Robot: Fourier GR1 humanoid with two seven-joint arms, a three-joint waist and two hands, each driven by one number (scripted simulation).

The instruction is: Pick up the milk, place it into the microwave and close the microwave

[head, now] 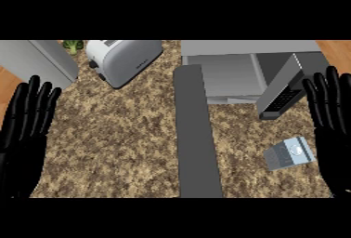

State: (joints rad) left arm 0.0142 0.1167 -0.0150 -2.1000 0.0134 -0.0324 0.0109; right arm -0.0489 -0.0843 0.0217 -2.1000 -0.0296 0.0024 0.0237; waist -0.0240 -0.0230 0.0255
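Observation:
A small grey-blue milk carton [289, 153] stands upright on the speckled counter at the lower right. Behind it stands the grey microwave [226, 74], its cavity facing me and its door [282, 88] swung open toward me on the left. My right hand [334, 125] rests open at the right edge, fingers up, just right of the carton and apart from it. At the left edge my left hand [24, 135] is likewise open with straight fingers, holding nothing.
A silver toaster [123, 59] sits at the back left, with a grey box [41, 62] and a bit of broccoli [73, 45] beside it. A dark grey strip [195, 135] runs down the counter's middle.

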